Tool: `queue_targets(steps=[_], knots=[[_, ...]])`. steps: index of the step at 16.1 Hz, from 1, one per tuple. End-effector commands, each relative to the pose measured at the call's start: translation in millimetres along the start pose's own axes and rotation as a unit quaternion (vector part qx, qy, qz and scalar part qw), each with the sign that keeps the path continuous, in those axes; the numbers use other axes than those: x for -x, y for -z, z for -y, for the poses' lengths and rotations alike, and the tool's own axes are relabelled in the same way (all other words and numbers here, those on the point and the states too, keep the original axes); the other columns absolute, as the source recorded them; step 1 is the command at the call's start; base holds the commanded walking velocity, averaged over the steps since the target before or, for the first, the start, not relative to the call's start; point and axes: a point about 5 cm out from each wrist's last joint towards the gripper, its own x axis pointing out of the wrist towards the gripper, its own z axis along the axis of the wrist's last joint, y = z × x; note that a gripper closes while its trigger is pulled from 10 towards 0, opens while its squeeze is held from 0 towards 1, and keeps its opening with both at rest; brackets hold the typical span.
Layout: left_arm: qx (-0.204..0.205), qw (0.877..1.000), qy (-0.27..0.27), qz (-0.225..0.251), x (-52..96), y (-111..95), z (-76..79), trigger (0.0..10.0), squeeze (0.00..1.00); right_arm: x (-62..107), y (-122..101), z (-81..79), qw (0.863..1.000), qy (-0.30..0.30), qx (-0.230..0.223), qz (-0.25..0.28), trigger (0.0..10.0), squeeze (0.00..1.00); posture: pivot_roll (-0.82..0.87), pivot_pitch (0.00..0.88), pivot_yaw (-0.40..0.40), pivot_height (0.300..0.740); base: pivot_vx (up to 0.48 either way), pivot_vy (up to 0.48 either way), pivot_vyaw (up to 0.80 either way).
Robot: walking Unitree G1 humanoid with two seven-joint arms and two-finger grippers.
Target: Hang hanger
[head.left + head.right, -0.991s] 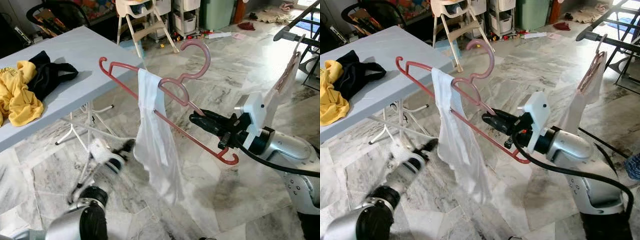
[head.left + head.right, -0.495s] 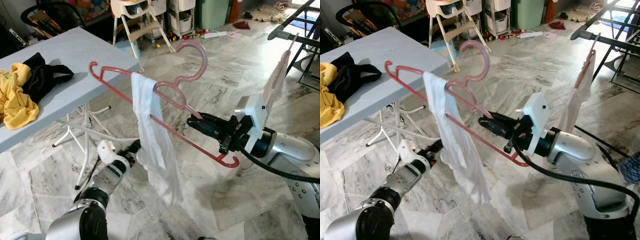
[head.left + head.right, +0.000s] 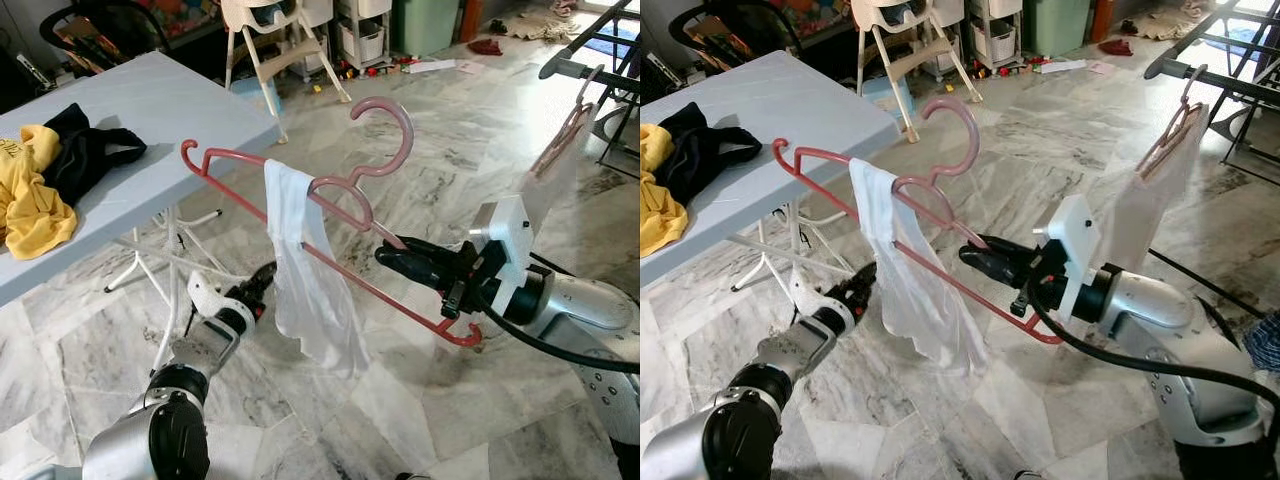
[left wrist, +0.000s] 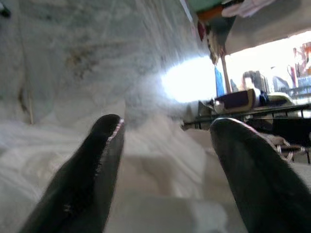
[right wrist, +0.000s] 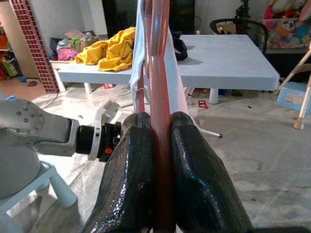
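Head stereo pair downward over floor; wrist cameras close along fingers.

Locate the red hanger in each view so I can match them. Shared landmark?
Left eye: red hanger centre, right gripper shut on it.
Right eye: centre-left.
Right wrist: running up from between the fingers.
Left wrist: cannot make it out; pale cloth ahead of the open fingers.
Landmark: grey table, also.
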Motion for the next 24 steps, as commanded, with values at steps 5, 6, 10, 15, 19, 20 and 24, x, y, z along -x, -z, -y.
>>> queue_targets(steps=[5, 6, 10, 15, 19, 20, 24], knots=[[-0.027, 0.998, -0.051, -0.023, 15.9, 0, -26.2, 0.0, 0.00, -7.0, -8, -4.9, 0.999, -0.021, 0.022, 0.016, 10.0, 0.00, -0.22, 0.103, 0.158, 0.740, 0.000, 0.000, 0.00], [-0.029, 0.998, -0.052, -0.021, 16.4, -1, -26.6, 0.0, 0.00, -7.2, -8, -4.9, 0.999, -0.021, 0.023, 0.015, 10.0, 0.00, -0.22, 0.103, 0.158, 0.740, 0.000, 0.000, 0.00], [-0.033, 0.998, -0.044, -0.021, 15.5, -5, -23.4, 0.0, 0.00, -8.3, -5, -4.4, 0.999, -0.020, 0.023, 0.013, 10.0, 0.00, -0.22, 0.099, 0.165, 0.740, 0.000, 0.000, 0.00], [-0.036, 0.998, -0.036, -0.022, 13.7, -9, -18.4, 0.0, 0.00, -10.2, -1, -2.2, 1.000, -0.013, 0.024, 0.012, 10.0, 0.00, -0.21, 0.091, 0.169, 0.740, 0.000, 0.000, 0.00], [-0.033, 0.999, -0.030, -0.013, 12.8, -14, -15.4, 0.0, 0.00, -12.1, 0, -0.3, 0.999, -0.011, 0.029, 0.012, 10.0, 0.00, -0.20, 0.083, 0.168, 0.740, 0.000, 0.000, 0.00], [-0.031, 0.999, -0.028, -0.011, 12.0, -14, -14.1, 0.0, 0.00, -12.2, 0, 0.3, 0.999, -0.010, 0.030, 0.012, 10.0, 0.00, -0.20, 0.082, 0.167, 0.740, 0.000, 0.000, 0.00], [-0.031, 0.999, -0.016, 0.002, 9.6, -19, -7.7, 0.0, 0.00, -11.7, 1, 1.7, 0.999, -0.006, 0.034, 0.011, 10.0, 0.00, -0.20, 0.083, 0.167, 0.740, 0.000, 0.000, 0.00]])
